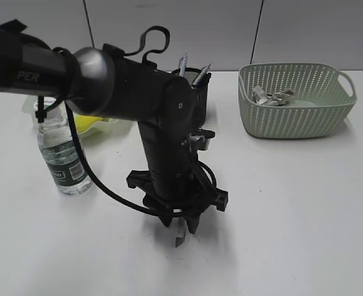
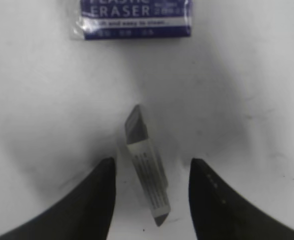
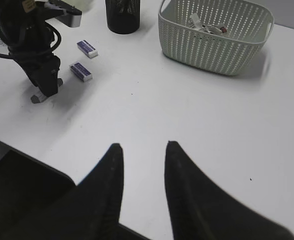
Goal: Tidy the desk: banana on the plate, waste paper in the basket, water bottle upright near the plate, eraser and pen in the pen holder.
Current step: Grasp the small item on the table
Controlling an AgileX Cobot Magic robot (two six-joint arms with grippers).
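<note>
Left gripper (image 2: 152, 200) jaws spread around grey-tipped eraser (image 2: 146, 165) on desk (image 2: 47, 90) — right gripper (image 3: 142, 165) released.

Dark-seamed grey wall panels (image 1: 305, 31) run along the back; lower down there's a dark patch (image 3: 22, 200), possibly floor, too dim to tell.

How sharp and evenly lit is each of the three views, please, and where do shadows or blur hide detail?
Left wrist view: soft focus; the eraser label is only partly readable, and grey shadow pools round the left pincer. Exterior view: evenly lit, though the near arm blurs at top left and hides part of the plate. Right wrist view: sharpest, with soft shadow beside the basket.
</note>
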